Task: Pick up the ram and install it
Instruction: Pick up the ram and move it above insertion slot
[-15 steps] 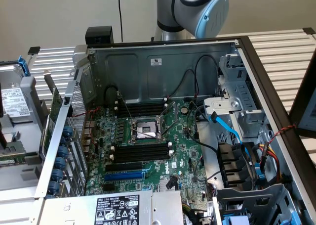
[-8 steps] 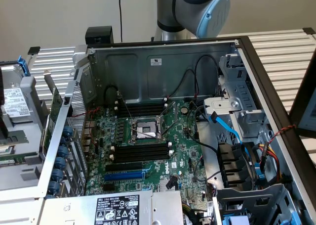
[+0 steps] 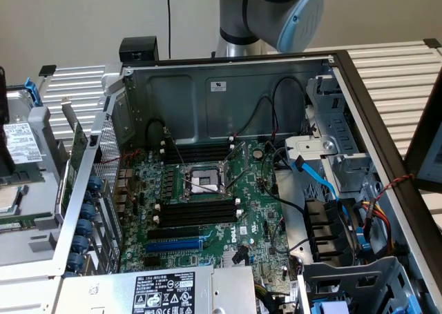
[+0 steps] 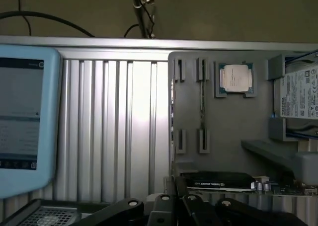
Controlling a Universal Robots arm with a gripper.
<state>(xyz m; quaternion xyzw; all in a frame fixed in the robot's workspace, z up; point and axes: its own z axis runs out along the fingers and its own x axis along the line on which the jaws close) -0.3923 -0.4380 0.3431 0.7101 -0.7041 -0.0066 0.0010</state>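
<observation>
Ribbed metal tabletop (image 4: 114, 126) holds a grey tray (image 4: 223, 141) with a processor (image 4: 235, 78); the gripper (image 4: 175, 188) is closed on a ram stick; the drive label (image 4: 298, 94) reads TOSHIBA.

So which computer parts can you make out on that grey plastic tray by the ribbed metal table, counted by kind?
Square silver processor chip: 1
Hard drive with white label: 1
Flat black graphics card: 1
Thin ram stick, on edge: 1
Total: 4
</observation>
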